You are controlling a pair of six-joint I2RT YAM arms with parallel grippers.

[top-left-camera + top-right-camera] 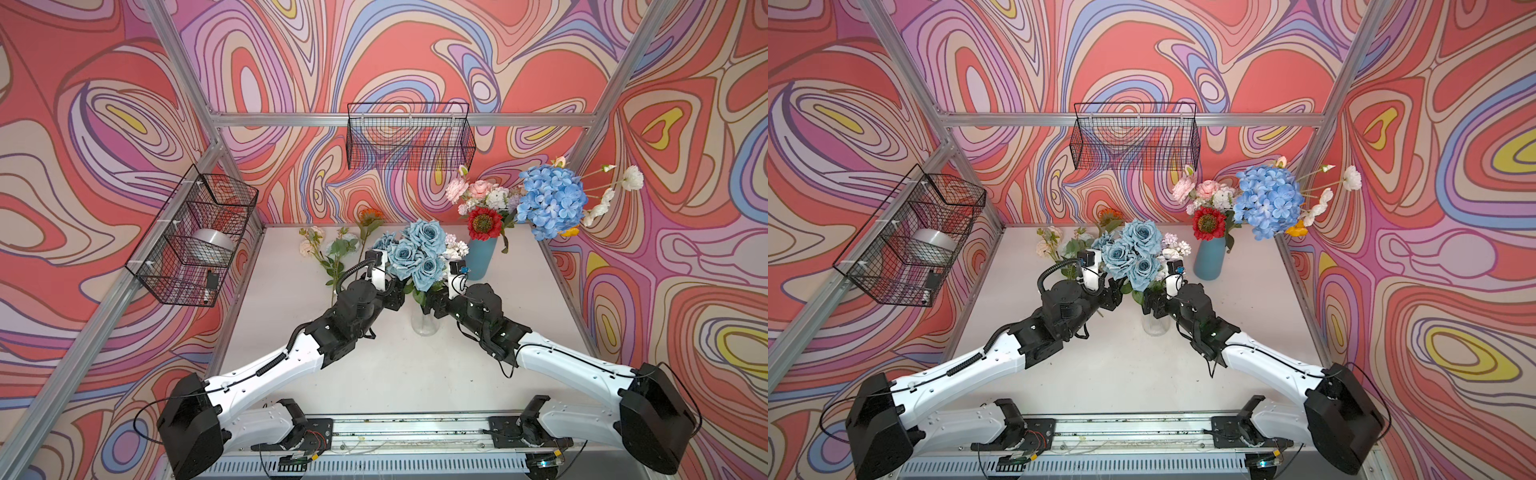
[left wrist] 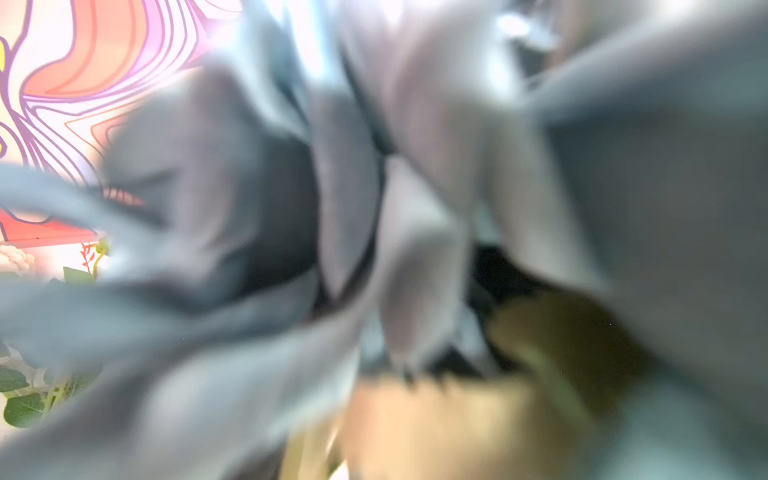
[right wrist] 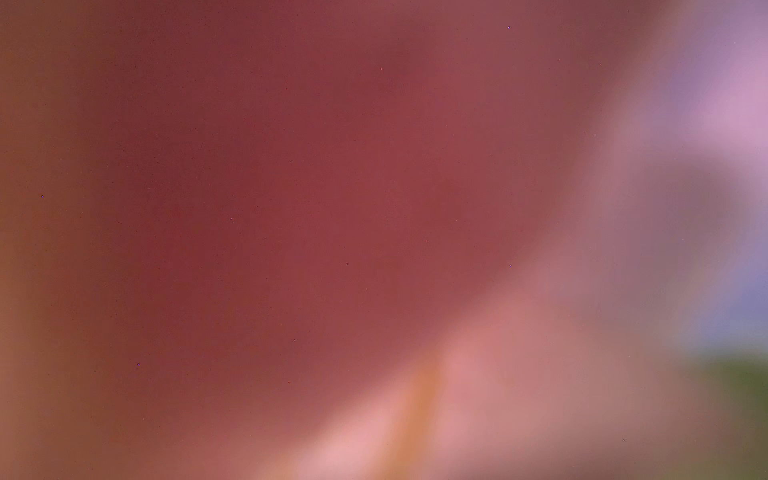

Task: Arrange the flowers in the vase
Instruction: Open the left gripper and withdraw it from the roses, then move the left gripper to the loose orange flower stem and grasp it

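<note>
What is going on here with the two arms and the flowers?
Both arms meet at the clear vase mid-table, left gripper and right gripper flanking the blue roses that rise from it; their grip is hidden. A blue vase behind holds a bouquet, and loose stems lie on the table.

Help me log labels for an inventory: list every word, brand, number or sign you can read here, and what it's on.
None can be read.
Small dark object in the side wire basket: any print is too small to read.
Circuit board at the near edge: markings too small to read.
Both wrist views: blurred, no text.
</note>
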